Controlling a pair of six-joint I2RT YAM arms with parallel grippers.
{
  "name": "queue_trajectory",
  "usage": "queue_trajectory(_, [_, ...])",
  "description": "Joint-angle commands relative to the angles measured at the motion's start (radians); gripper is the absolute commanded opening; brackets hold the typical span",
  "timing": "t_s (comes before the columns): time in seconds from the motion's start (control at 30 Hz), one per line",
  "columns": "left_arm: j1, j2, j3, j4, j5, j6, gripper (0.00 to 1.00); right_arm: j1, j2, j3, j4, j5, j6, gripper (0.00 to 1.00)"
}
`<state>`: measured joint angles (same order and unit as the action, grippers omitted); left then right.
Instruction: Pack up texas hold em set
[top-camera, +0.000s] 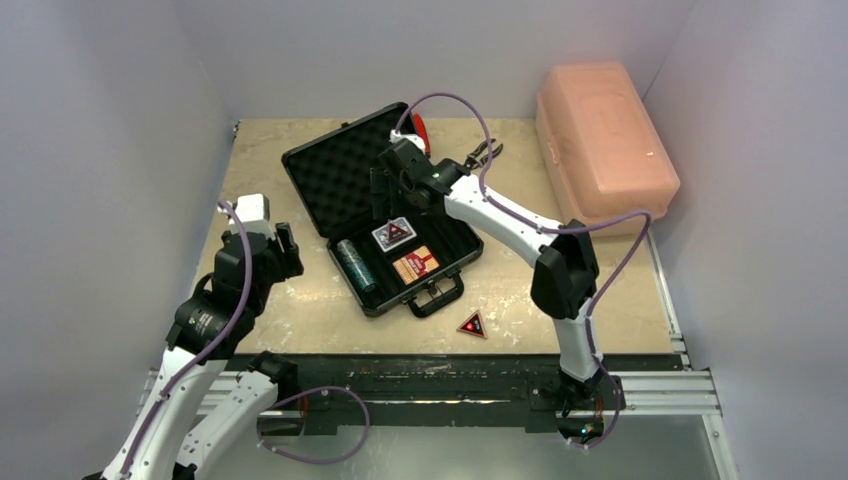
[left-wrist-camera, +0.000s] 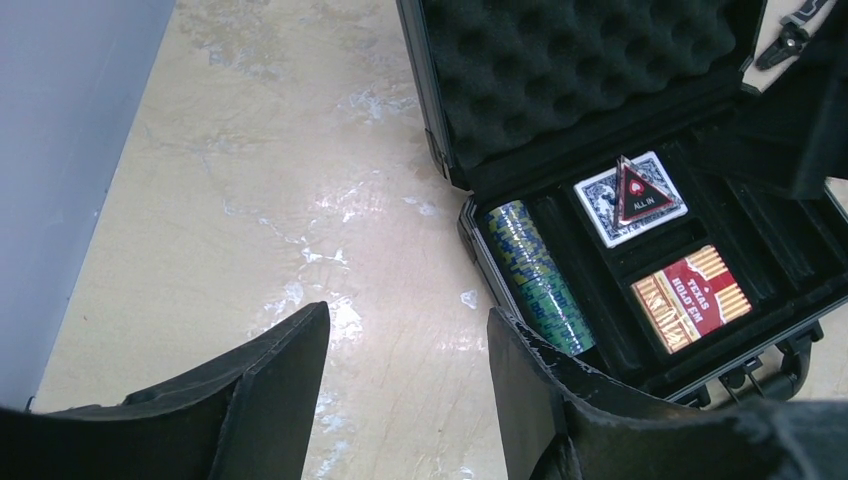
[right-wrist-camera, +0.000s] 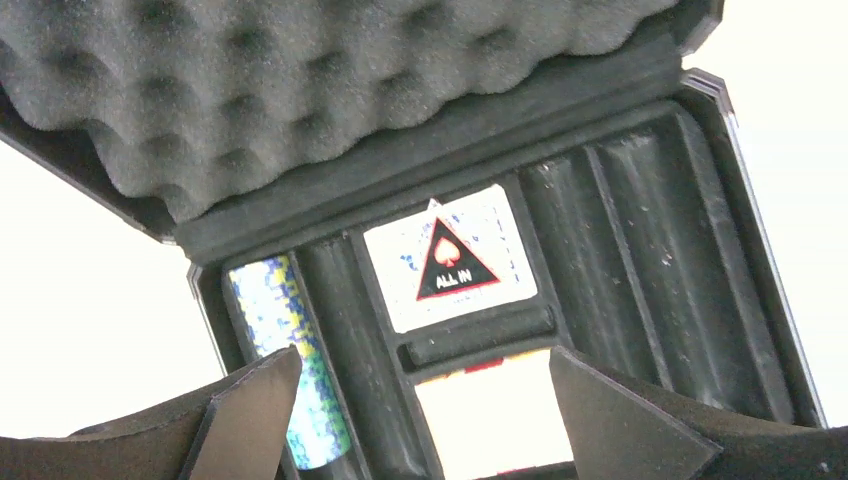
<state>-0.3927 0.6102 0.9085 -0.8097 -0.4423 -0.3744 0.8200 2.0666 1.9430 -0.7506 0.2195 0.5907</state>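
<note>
Marbled tabletop (top-camera: 300, 295); open briefcase (top-camera: 325, 175) with chip roll (top-camera: 354, 264), decks (top-camera: 416, 265), triangle (top-camera: 395, 233)

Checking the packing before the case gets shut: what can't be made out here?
- Right wrist view: glare washes out the red deck, print unreadable.
- Top view: the red tool is mostly hidden behind the right arm.
- Left wrist view: that arm covers some slots of the case.
</note>
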Motion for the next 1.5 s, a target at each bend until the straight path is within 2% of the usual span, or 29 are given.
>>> queue_trajectory(0.0, [0.009, -0.005, 0.026, 0.019, -0.043, 0.003, 0.59, 0.007, -0.110, -0.102, 0.017, 0.070, -0.006, 0.99])
queue_trajectory(0.47, [0.009, 0.010, 0.022, 0.030, -0.090, 0.006, 0.57, 0.007, -0.398, -0.421, 0.024, 0.261, 0.064, 0.99])
queue_trajectory(0.7, [0.009, 0.041, 0.070, 0.009, -0.083, 0.004, 0.57, 0.007, -0.549, -0.606, -0.034, 0.346, 0.221, 0.99])
queue_trajectory(0.87, [0.009, 0.066, 0.120, -0.010, -0.090, 0.052, 0.57, 0.007, -0.670, -0.763, 0.008, 0.298, 0.251, 0.99])
queue_trajectory(1.07, [0.009, 0.069, 0.061, 0.029, -0.094, 0.059, 0.57, 0.015, -0.763, -0.893, 0.066, 0.175, 0.228, 0.99])
queue_trajectory(1.47, [0.009, 0.072, 0.027, 0.023, -0.092, 0.072, 0.57, 0.131, -0.752, -1.035, 0.084, 0.119, 0.302, 0.99])
